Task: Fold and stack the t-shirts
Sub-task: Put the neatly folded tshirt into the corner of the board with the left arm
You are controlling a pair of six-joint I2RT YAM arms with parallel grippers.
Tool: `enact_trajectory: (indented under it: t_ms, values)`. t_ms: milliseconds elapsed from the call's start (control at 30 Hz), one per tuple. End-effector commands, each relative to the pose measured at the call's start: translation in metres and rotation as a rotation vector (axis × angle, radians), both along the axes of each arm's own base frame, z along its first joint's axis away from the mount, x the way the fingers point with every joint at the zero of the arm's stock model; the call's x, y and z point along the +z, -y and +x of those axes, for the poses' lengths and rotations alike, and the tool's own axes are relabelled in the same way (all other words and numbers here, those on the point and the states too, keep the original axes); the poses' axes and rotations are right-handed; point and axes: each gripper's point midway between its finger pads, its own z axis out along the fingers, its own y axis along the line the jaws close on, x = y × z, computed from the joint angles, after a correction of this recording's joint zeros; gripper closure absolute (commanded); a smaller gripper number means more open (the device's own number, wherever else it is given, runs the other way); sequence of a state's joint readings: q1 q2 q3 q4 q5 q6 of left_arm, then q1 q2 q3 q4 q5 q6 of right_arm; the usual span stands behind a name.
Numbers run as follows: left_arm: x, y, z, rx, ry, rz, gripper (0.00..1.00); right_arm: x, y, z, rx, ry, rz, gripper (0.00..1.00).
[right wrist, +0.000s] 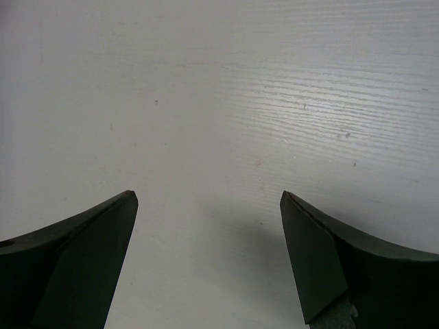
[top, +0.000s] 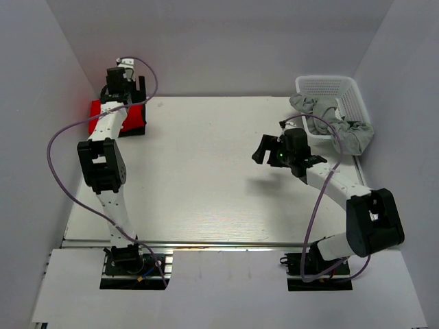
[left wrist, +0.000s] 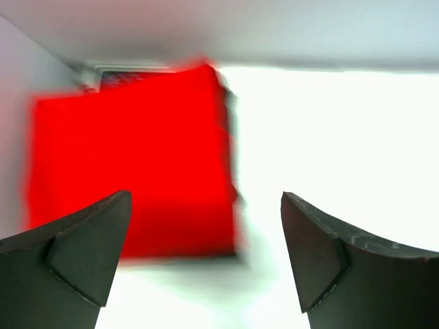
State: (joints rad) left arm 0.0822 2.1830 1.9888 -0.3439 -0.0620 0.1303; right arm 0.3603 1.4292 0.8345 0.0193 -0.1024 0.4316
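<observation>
A folded bright red t-shirt (top: 97, 115) lies in the table's far left corner. In the left wrist view the red t-shirt (left wrist: 130, 164) fills the left half, blurred. A black t-shirt (top: 136, 123) shows beside the red one's right edge and seems to lie under it. My left gripper (left wrist: 206, 199) hangs open above the red shirt's near right corner and holds nothing. My right gripper (top: 260, 152) is open over bare table right of centre; in the right wrist view the right gripper (right wrist: 208, 195) has only tabletop between its fingers.
A white lattice basket (top: 343, 88) stands at the far right corner, with a grey cloth (top: 336, 123) spilling over its near rim onto the table. White walls close in the left, back and right sides. A purple cable loops along each arm.
</observation>
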Motion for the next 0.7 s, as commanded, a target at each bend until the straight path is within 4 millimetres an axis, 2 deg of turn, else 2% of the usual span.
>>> enact_trajectory:
  t_ms: [0, 33, 67, 100, 133, 167, 200, 233, 267, 300, 333, 400, 433, 467, 533, 600, 667]
  values:
    - [0.038, 0.101, -0.052, -0.120, 0.043, -0.173, 0.00, 0.018, 0.009, -0.001, -0.018, 0.089, -0.015, 0.10]
    - [0.001, 0.115, -0.077, -0.137, -0.030, -0.182, 0.00, 0.019, 0.011, -0.004, -0.020, 0.095, -0.014, 0.10]
    - [0.031, 0.129, -0.090, -0.146, 0.056, -0.198, 0.00, 0.020, 0.014, -0.008, -0.020, 0.112, -0.018, 0.10]
    - [0.029, 0.157, -0.107, -0.179, 0.049, -0.204, 0.00, 0.022, 0.016, -0.014, -0.022, 0.125, -0.013, 0.10]
    - [0.001, 0.161, -0.130, -0.146, -0.009, -0.190, 0.00, 0.024, 0.021, -0.018, -0.031, 0.144, -0.019, 0.10]
    - [-0.001, 0.172, -0.143, -0.160, -0.012, -0.195, 0.00, 0.024, 0.024, -0.021, -0.041, 0.151, -0.028, 0.10]
    - [0.015, 0.182, -0.157, -0.178, 0.025, -0.211, 0.00, 0.036, 0.028, -0.024, -0.048, 0.189, -0.023, 0.10]
    - [-0.010, 0.203, -0.184, -0.227, -0.032, -0.195, 0.00, 0.026, 0.032, -0.030, -0.055, 0.176, -0.035, 0.10]
    - [-0.009, 0.215, -0.195, -0.257, -0.016, -0.207, 0.00, 0.025, 0.034, -0.033, -0.054, 0.182, -0.040, 0.10]
    - [-0.010, 0.223, -0.207, -0.270, -0.011, -0.220, 0.00, 0.037, 0.039, -0.033, -0.080, 0.229, -0.044, 0.10]
    - [-0.016, 0.239, -0.234, -0.334, -0.018, -0.226, 0.00, 0.024, 0.042, -0.039, -0.084, 0.212, -0.053, 0.10]
    - [-0.019, 0.246, -0.253, -0.348, -0.010, -0.238, 0.00, 0.030, 0.044, -0.044, -0.089, 0.255, -0.028, 0.10]
    - [-0.026, 0.247, -0.265, -0.348, -0.018, -0.218, 0.00, 0.024, 0.045, -0.049, -0.092, 0.247, -0.025, 0.10]
    - [-0.017, 0.245, -0.272, -0.348, 0.005, -0.218, 0.00, 0.025, 0.046, -0.052, -0.091, 0.260, -0.015, 0.10]
    - [-0.021, 0.240, -0.282, -0.337, 0.011, -0.202, 0.00, 0.030, 0.045, -0.055, -0.085, 0.290, 0.005, 0.10]
    - [-0.012, 0.241, -0.293, -0.359, 0.043, -0.203, 0.00, 0.028, 0.046, -0.060, -0.080, 0.301, 0.014, 0.10]
    - [-0.012, 0.242, -0.298, -0.383, 0.076, -0.205, 0.00, 0.033, 0.047, -0.062, -0.090, 0.323, 0.031, 0.10]
